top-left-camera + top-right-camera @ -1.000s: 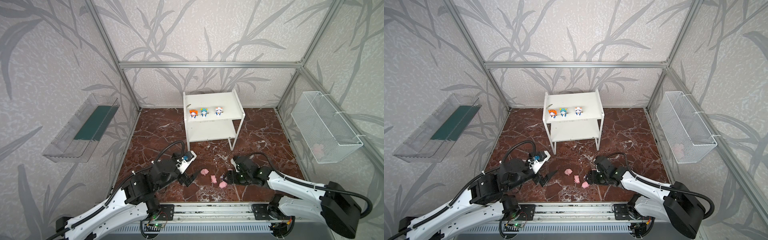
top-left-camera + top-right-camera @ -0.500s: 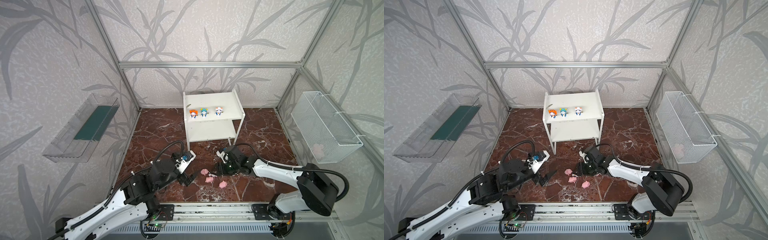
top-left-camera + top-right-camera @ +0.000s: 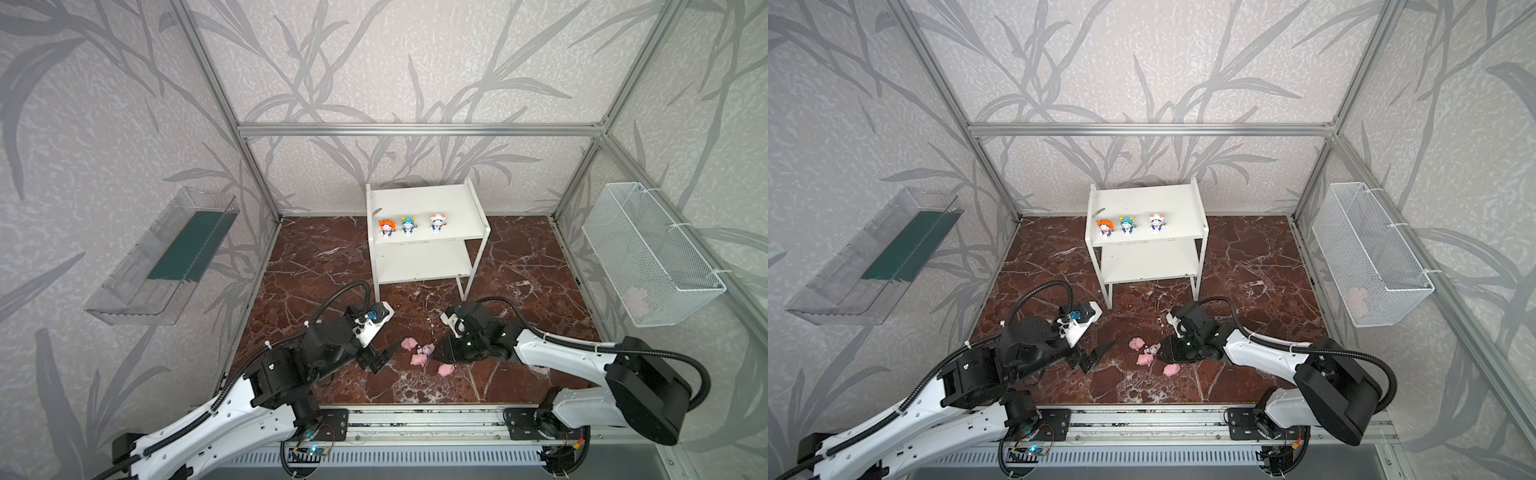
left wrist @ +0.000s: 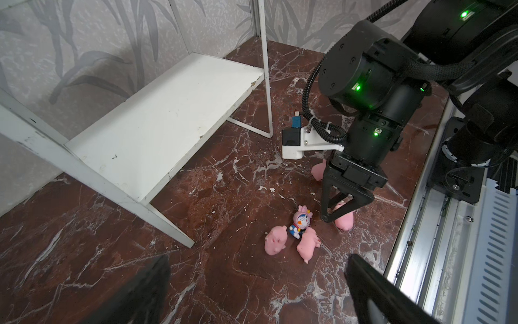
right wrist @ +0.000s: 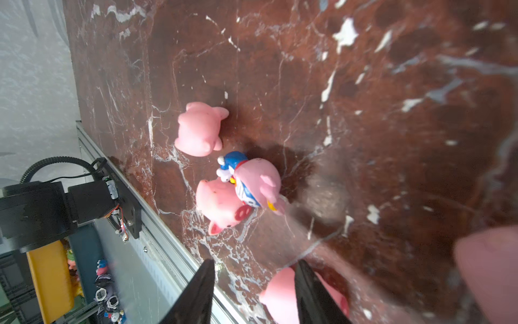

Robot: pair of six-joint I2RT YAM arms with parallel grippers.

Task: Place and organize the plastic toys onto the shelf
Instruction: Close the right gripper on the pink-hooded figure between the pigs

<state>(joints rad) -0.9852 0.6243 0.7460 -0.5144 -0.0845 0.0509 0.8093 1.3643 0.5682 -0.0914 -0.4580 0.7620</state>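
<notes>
The white shelf (image 3: 424,249) stands at the back with three figurines (image 3: 407,224) in a row on its top board. On the floor in front lie pink pigs (image 3: 409,343) (image 3: 446,369) and a pink-capped figurine (image 3: 426,350), which leans on a pig (image 5: 221,207). My right gripper (image 5: 255,269) hangs low just right of this cluster, jaws partly apart. One pig (image 5: 280,297) lies against its fingers, partly hidden by one of them. Another pig (image 4: 318,171) lies behind that gripper. My left gripper (image 4: 258,258) is wide open and holds nothing, just left of the toys.
A clear tray with a green base (image 3: 183,249) hangs on the left wall. A white wire basket (image 3: 648,253) hangs on the right wall. The shelf's thin legs (image 4: 266,84) stand close behind the toys. The metal rail (image 3: 415,424) runs along the front edge.
My right arm swung toward the shelf and came back down beside the toy cluster, its jaws narrowing. The left arm has stayed still.
</notes>
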